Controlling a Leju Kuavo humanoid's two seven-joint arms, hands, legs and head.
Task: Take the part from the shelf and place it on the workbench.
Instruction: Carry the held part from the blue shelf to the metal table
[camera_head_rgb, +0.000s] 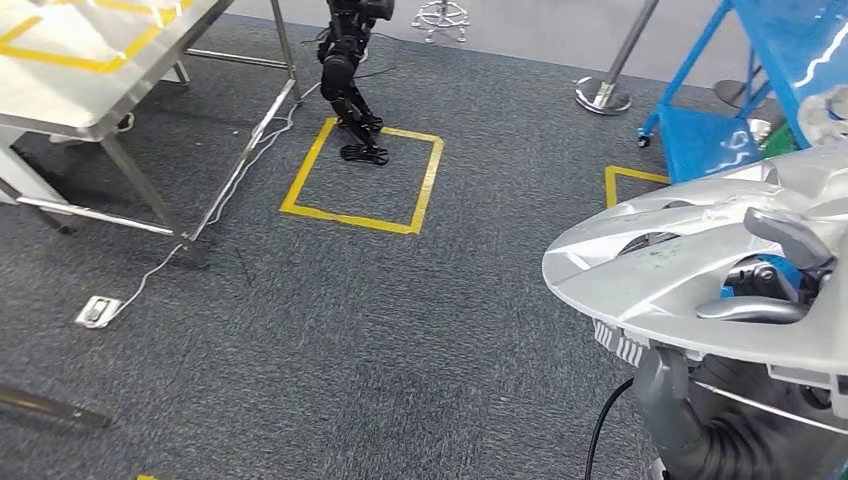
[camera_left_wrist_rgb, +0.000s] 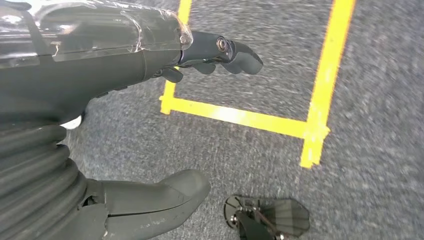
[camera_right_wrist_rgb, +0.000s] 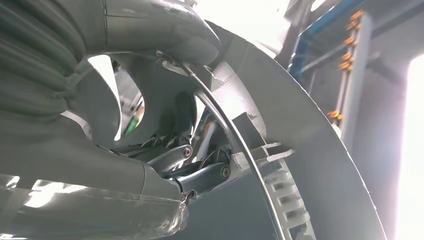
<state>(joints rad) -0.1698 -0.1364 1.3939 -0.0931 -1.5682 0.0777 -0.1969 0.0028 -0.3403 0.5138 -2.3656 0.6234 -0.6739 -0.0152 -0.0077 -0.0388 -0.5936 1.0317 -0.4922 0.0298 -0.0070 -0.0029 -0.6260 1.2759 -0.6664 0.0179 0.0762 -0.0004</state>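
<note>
now the right hand (camera_right_wrist_rgb: 165, 150) grips the silver part (camera_head_rgb: 690, 260).

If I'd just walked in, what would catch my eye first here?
Probably the big round silver wheel-cover part at lower right, gripped by the robot's right hand. Next, the yellow taped rectangle on the grey carpet, where a black legged robot stands, beside the steel workbench at upper left.

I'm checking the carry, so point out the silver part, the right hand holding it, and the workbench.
Silver part (camera_head_rgb: 650, 270): head view, on its upper curved face.
Right hand (camera_right_wrist_rgb: 165, 150): right wrist view, on the palm gripping the part's rim.
Workbench (camera_head_rgb: 70, 100): head view, on the bare steel top near its front edge.
</note>
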